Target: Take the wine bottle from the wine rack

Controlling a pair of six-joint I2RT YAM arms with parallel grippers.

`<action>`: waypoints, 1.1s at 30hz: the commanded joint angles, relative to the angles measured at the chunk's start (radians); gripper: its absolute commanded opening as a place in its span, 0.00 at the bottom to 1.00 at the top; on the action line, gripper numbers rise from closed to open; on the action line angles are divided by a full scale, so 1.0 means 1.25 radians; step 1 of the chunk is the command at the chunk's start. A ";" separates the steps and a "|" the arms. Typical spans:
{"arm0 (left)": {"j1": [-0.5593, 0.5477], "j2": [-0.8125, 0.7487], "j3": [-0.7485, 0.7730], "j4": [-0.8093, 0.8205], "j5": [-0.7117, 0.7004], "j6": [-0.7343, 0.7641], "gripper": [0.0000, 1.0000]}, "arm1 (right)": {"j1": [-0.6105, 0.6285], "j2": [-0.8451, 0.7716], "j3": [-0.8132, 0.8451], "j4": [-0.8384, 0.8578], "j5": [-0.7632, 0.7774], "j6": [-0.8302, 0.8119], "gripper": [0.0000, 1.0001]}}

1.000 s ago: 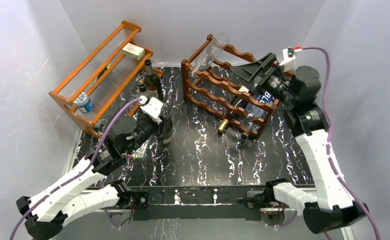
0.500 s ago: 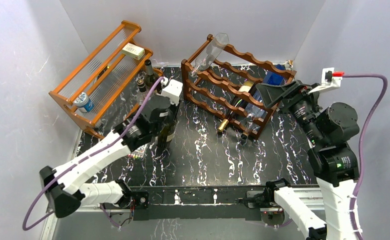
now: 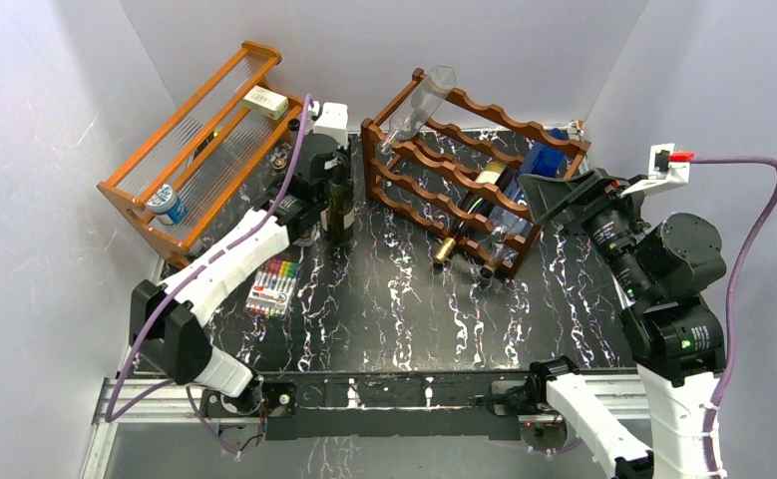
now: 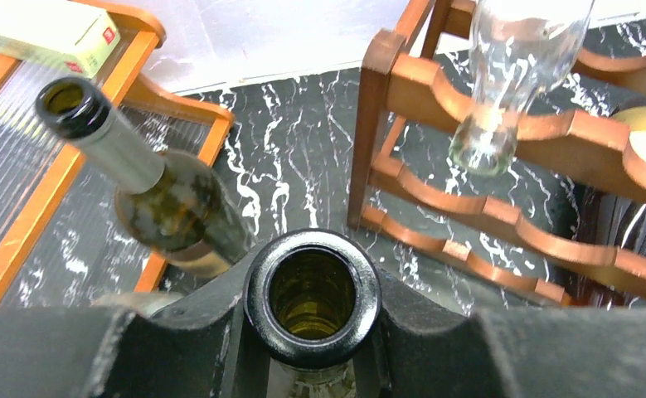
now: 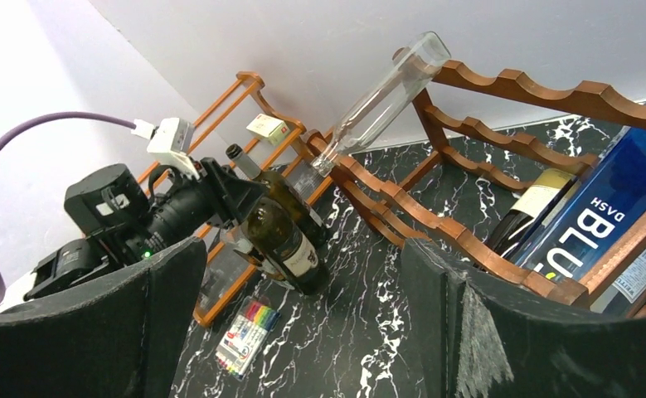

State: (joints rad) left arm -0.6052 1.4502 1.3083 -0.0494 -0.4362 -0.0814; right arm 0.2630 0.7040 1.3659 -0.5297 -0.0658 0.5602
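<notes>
Marbled table [image 3: 404, 299]: one wine rack [image 4: 419, 91], one shelf [image 3: 125, 190]; left tool [image 3: 335, 168] grips one bottle [image 3: 340, 215].

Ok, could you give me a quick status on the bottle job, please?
Left gripper shut on wine bottle neck; right gripper open, empty. Bottle clear of wine rack. Second dark bottle close beside it.
</notes>
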 commanded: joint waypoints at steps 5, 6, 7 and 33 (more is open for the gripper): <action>0.040 0.098 0.151 0.101 -0.013 0.001 0.00 | 0.001 -0.023 0.018 0.030 0.033 -0.022 0.98; 0.044 0.107 0.154 0.110 -0.011 -0.005 0.00 | 0.001 -0.021 0.020 0.030 0.032 -0.025 0.98; 0.046 0.113 0.152 0.126 -0.008 -0.008 0.00 | 0.000 -0.018 0.024 0.027 0.031 -0.028 0.98; 0.094 0.204 0.094 0.323 0.006 0.034 0.00 | 0.001 -0.015 0.031 -0.008 0.064 -0.081 0.98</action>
State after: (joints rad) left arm -0.4976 1.7470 1.4246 0.2024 -0.4088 -0.0669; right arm 0.2630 0.6846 1.3746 -0.5774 -0.0017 0.4820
